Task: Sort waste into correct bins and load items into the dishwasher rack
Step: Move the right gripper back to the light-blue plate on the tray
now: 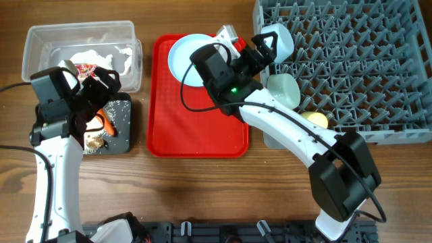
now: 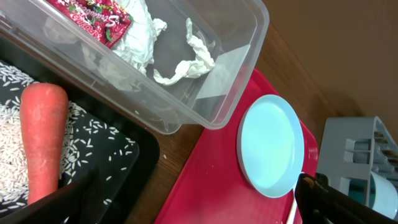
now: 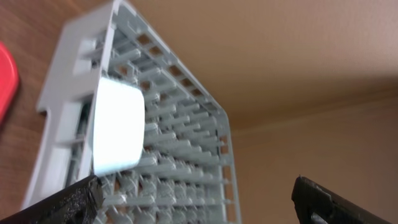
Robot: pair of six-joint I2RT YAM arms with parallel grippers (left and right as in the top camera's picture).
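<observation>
Overhead: my right gripper hangs at the rack edge, and my left gripper is over the black tray.
Left wrist: the carrot lies on rice in that tray. I cannot tell my left fingers' gap.
Right wrist: my right fingers are spread wide and empty, with the small bowl in the rack.

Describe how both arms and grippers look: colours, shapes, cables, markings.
The left arm and right arm match: smooth white tubular links between boxy black joint housings. The left gripper and right gripper are black too. Thin black cables loop alongside. A green light glows on the right wrist housing. No lettering is legible.
</observation>
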